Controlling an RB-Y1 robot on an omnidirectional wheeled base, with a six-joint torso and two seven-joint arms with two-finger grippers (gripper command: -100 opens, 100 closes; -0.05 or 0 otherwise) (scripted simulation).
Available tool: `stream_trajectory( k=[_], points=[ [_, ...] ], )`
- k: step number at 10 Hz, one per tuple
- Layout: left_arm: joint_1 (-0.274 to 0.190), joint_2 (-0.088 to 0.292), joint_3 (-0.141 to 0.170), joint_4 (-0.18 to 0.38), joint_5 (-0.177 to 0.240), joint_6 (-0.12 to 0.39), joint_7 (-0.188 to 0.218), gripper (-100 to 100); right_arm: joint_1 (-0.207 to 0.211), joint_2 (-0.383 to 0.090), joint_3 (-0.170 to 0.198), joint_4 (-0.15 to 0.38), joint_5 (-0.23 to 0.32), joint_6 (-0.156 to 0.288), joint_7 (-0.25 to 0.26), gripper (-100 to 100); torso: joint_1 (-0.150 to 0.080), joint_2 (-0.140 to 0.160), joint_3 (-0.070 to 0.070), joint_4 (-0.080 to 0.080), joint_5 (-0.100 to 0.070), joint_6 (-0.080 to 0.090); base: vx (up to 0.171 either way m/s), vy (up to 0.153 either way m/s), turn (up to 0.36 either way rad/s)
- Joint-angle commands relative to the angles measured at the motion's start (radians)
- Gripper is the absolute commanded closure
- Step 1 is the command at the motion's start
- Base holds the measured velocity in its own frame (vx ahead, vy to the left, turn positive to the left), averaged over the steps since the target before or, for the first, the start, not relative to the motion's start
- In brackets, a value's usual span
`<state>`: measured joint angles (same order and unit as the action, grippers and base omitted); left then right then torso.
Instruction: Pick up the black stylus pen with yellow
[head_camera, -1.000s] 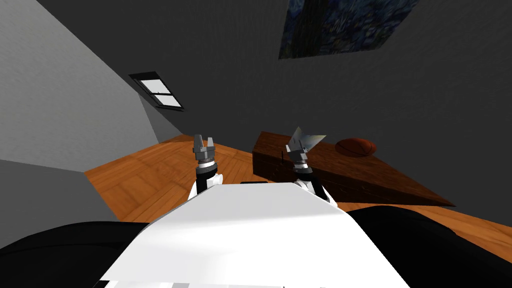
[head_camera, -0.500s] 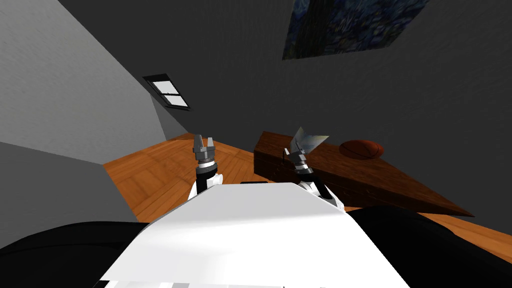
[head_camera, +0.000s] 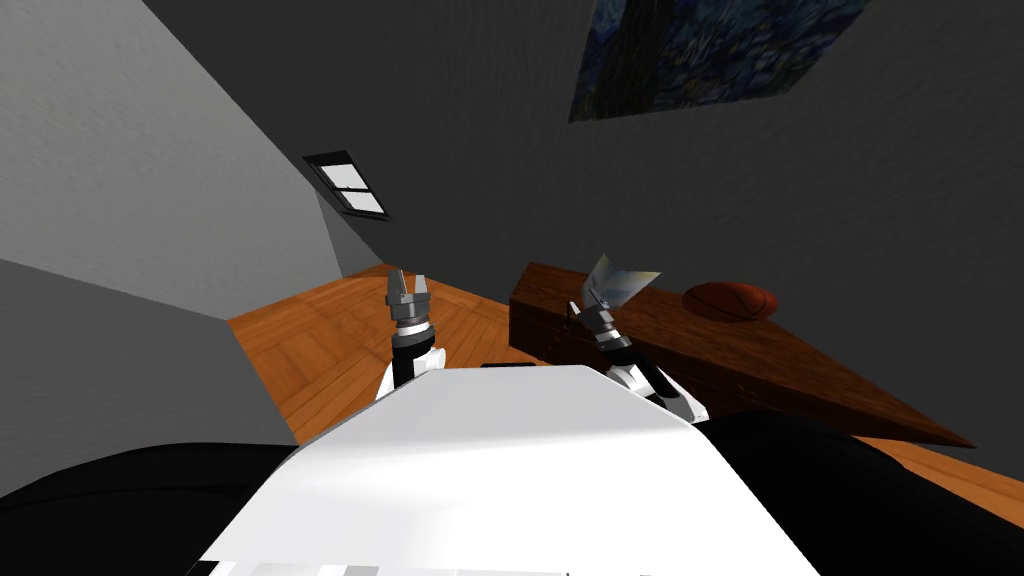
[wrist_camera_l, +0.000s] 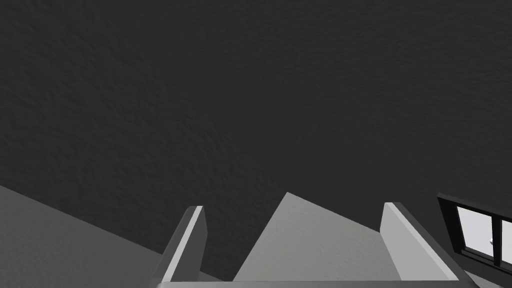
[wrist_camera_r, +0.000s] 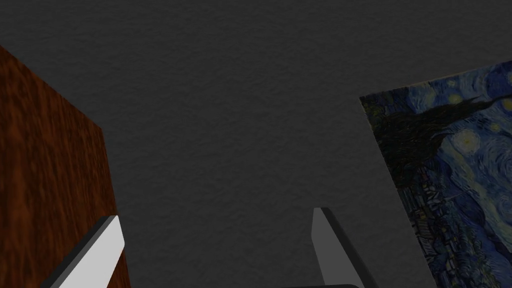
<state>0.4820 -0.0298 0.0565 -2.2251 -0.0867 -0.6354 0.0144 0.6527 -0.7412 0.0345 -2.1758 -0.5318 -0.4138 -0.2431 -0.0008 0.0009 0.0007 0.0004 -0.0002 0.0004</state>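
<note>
My right gripper (head_camera: 610, 283) hangs open at the near corner of a dark brown wooden cabinet (head_camera: 720, 355). In the right wrist view its fingers (wrist_camera_r: 217, 213) stand wide apart with nothing between them, and the cabinet's wood (wrist_camera_r: 50, 175) lies beside one finger. A thin dark sliver (head_camera: 572, 312) stands at the cabinet's near edge by that gripper; it is too small to name. My left gripper (head_camera: 408, 284) is raised over the wooden floor, to the left of the cabinet, and its fingers (wrist_camera_l: 294, 206) are open and empty.
A brown ball (head_camera: 730, 300) rests on the cabinet's top. A blue painting (head_camera: 700, 50) hangs on the dark wall behind it. The orange wooden floor (head_camera: 320, 340) runs left of the cabinet towards a grey wall with a small window (head_camera: 350, 185).
The whole head view has shifted, with window and left wall sliding right: my own move. The right forearm has leaned a little to the right. Both grippers have stayed open.
</note>
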Motion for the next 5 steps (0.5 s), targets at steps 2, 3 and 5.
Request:
stream_trajectory(
  k=[2,3,5],
  points=[
    [0.0,0.0,0.0,0.0,0.0,0.0,0.0,0,0.017,-0.081,0.0,0.023,-0.046,0.02,-0.011,-100,0.0,0.0,0.0,0.0,0.0,-0.001,-0.035,0.002,0.116],
    [0.0,0.0,0.0,0.0,0.0,0.0,0.0,0,0.017,-0.099,0.0,0.023,-0.046,0.02,-0.011,-100,0.0,0.001,0.0,0.0,0.0,0.0,-0.018,-0.004,-0.013],
    [0.0,0.0,0.0,0.0,0.0,0.0,0.0,0,0.034,-0.164,0.002,0.046,-0.09,0.037,-0.023,-100,0.0,0.0,0.0,0.0,0.0,-0.001,-0.03,0.002,0.111]
  ],
)
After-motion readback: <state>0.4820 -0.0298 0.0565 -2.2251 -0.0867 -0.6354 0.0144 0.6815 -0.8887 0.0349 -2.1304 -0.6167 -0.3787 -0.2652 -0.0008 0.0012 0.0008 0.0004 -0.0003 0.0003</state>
